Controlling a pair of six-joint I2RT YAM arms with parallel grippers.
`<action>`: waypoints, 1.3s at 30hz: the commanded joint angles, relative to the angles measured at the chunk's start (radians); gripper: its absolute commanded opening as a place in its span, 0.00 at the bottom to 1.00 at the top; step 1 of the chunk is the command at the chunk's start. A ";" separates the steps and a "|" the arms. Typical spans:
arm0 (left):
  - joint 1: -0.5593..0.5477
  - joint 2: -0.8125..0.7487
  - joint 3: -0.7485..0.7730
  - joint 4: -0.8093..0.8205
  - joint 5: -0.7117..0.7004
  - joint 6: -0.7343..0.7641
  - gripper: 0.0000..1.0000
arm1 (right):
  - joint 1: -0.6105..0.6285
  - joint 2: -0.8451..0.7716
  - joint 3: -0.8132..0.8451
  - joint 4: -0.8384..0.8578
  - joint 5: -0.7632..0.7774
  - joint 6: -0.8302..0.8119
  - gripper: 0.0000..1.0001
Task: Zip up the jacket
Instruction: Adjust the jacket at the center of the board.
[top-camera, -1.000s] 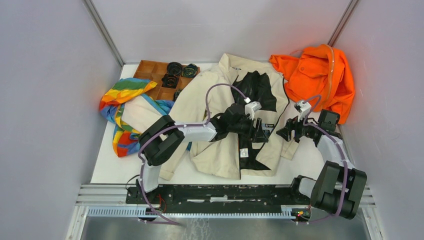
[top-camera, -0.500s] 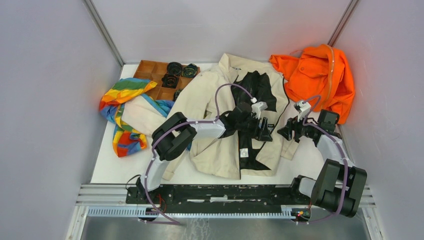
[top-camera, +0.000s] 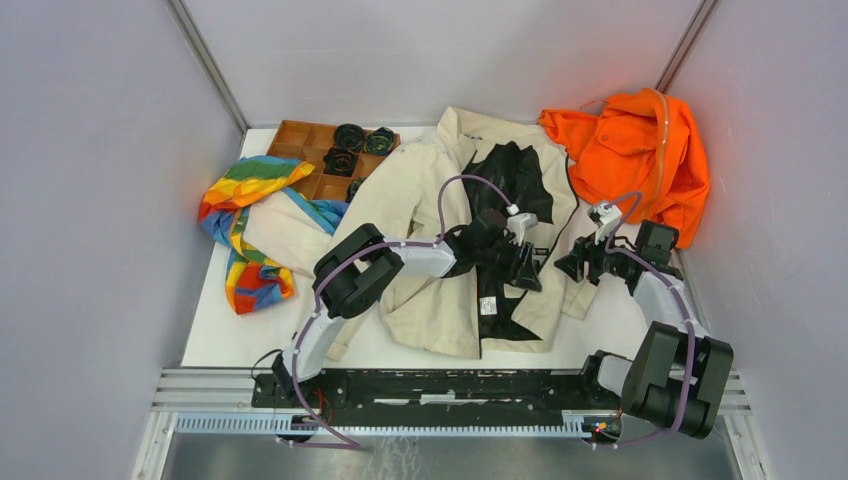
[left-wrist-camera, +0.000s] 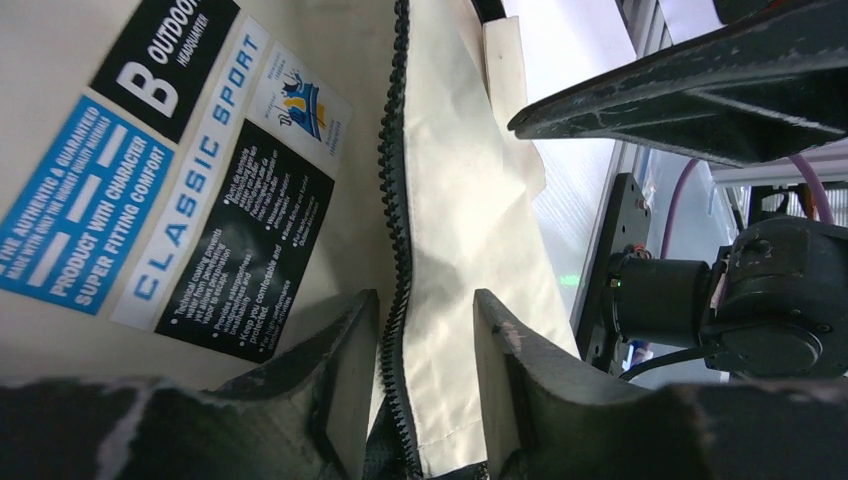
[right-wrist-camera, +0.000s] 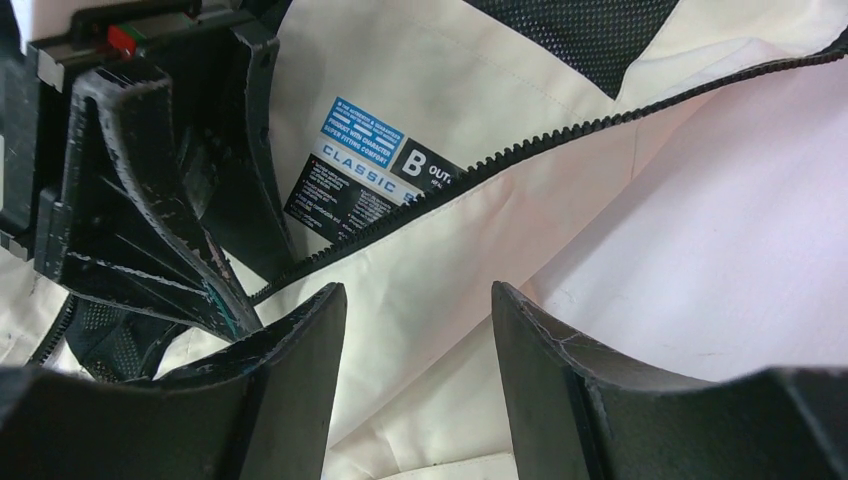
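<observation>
Both my jaws stand apart. Left jaws straddle the jacket's (top-camera: 430, 300) black zipper teeth (left-wrist-camera: 398, 200) beside a printed label (left-wrist-camera: 190, 180), not pinching them. Right jaws hover parted over its cream flap, centre-right. Jacket lies spread mid-table (top-camera: 230, 340). Beyond: orange garment (top-camera: 630, 150) upper right, rainbow cloth (top-camera: 245, 190) and brown tray (top-camera: 295, 140) upper left.

The beige fabric jacket (top-camera: 420, 190) lies mid-table. The rainbow-striped cloth (top-camera: 250, 180) is on its left and the orange fabric garment (top-camera: 630, 150) on its right. The brown wooden compartment tray (top-camera: 295, 135) sits behind the cloth.
</observation>
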 joint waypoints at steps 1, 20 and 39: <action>-0.013 0.007 0.043 0.033 0.055 -0.017 0.43 | 0.003 -0.040 -0.005 0.022 -0.011 -0.009 0.61; 0.001 -0.205 -0.125 0.164 -0.116 -0.037 0.02 | -0.022 -0.119 0.107 -0.108 -0.069 0.024 0.68; 0.003 -0.241 -0.094 0.150 -0.146 -0.008 0.02 | -0.027 -0.178 -0.051 0.166 -0.171 0.411 0.77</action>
